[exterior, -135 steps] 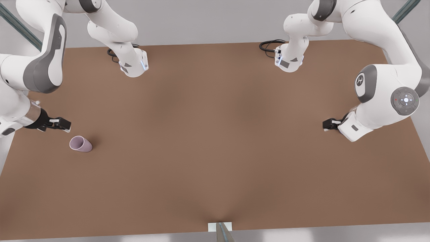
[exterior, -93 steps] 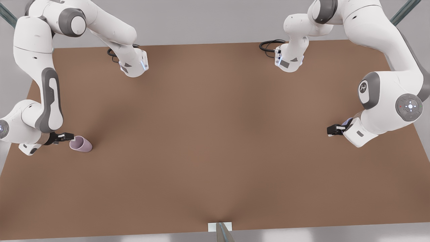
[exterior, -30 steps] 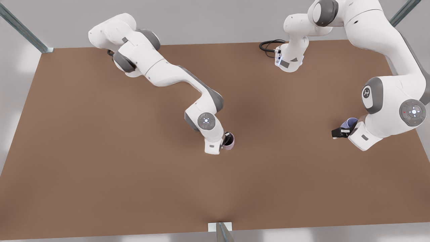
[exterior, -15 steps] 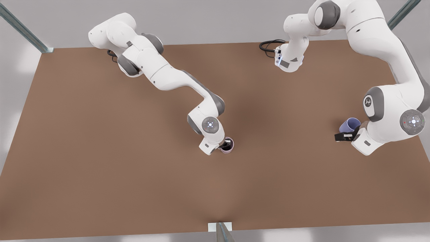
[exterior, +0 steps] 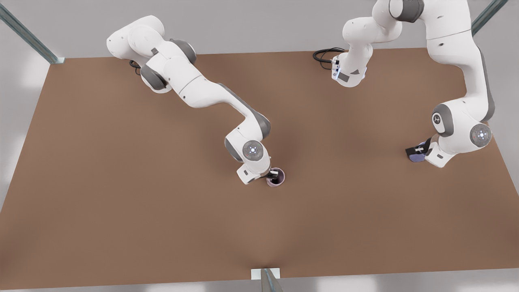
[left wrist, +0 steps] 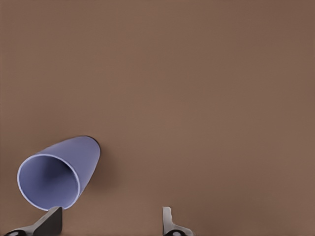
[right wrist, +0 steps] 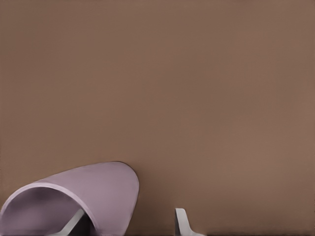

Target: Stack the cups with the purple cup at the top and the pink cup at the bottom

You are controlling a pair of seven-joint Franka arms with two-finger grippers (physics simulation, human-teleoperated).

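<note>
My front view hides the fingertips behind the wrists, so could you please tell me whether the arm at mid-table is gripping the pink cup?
Observer: It is not clamped. In the right wrist view the right gripper has its jaws wide apart: one finger is outside the pink cup with a gap to its wall, and the other is inside.
Operator: Thank you. And the arm at my view's right, by the purple cup?
Observer: That is the left gripper. Its jaws are open too, with bare table between them.
Operator: Where is the purple cup, then?
Observer: The purple cup is beside one finger, outside the gap, standing upright with its mouth up.
</note>
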